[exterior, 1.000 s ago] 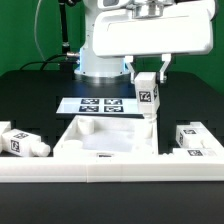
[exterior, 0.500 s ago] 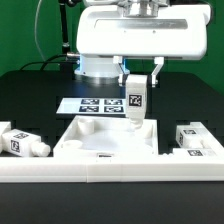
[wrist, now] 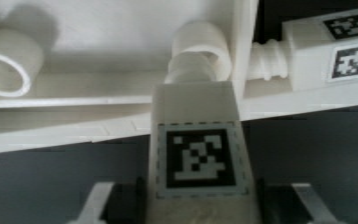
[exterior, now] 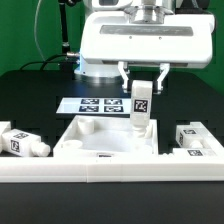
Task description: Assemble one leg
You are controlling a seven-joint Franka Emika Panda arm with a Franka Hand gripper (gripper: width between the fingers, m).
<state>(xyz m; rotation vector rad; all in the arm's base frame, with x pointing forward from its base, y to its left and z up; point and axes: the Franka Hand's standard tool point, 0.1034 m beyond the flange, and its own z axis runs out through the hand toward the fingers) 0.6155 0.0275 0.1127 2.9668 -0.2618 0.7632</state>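
My gripper [exterior: 142,84] is shut on the leg [exterior: 141,102], a white post with a black-and-white tag, and holds it upright. Its lower end is over the near right corner of the large white tray-like piece [exterior: 70,131], close to the raised rim; I cannot tell if they touch. In the wrist view the leg [wrist: 201,140] runs out from between my fingers [wrist: 105,196] over the white piece's rim [wrist: 87,125].
The marker board [exterior: 92,104] lies behind the white piece. A loose leg [exterior: 20,142] lies at the exterior view's left and more [exterior: 196,136] at its right. In the wrist view another tagged leg [wrist: 336,55] and a round white end [wrist: 12,62] lie beyond the rim.
The gripper with the leg moved toward the exterior view's left, then a little back right and slightly down. The leg's lower end now sits farther from the white piece's far rim.
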